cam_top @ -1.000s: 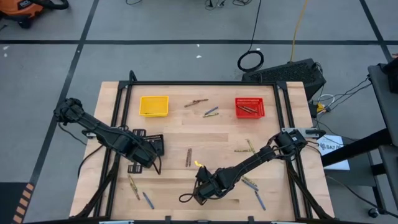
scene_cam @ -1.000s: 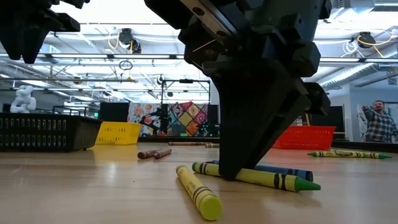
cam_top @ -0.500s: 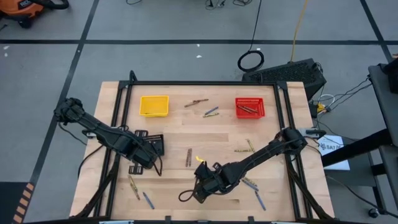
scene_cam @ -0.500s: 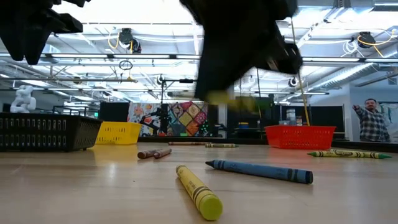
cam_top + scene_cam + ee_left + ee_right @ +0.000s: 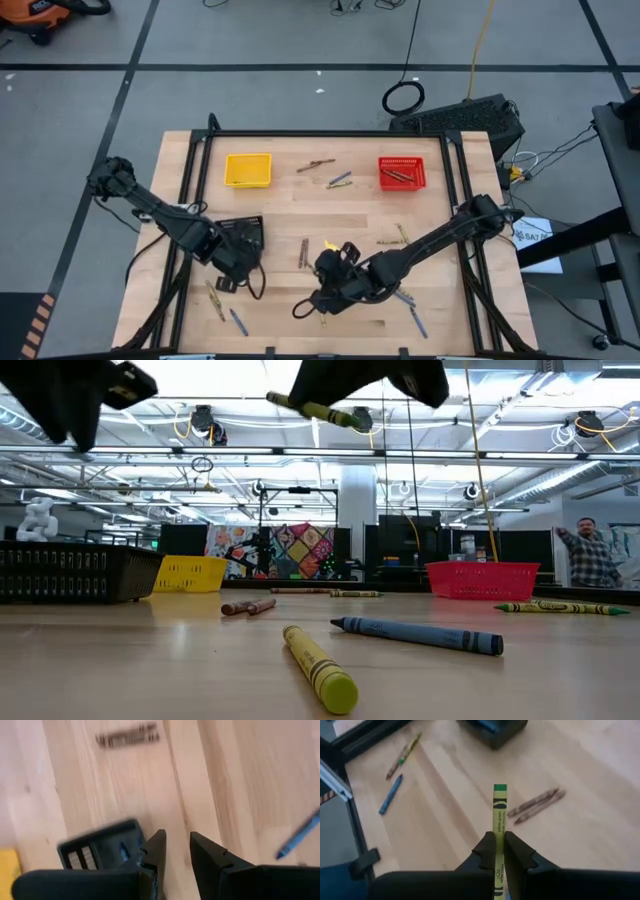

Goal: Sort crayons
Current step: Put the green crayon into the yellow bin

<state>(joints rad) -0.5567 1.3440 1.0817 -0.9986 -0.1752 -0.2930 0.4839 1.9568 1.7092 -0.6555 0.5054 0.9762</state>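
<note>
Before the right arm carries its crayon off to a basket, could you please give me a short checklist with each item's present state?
1. Right gripper shut on the yellow-green paper-wrapped crayon: ok.
2. Crayon lifted off the wooden table: ok; the low view shows it up in the air.
3. Yellow mesh basket standing at the table's far side, unblocked from above: ok.
4. Left gripper apart from the right arm, well above bare wood beside the black mesh basket: ok.
5. Left gripper empty: ok, nothing between its fingers.
6. Grip tight enough for travel: cannot tell.
</note>
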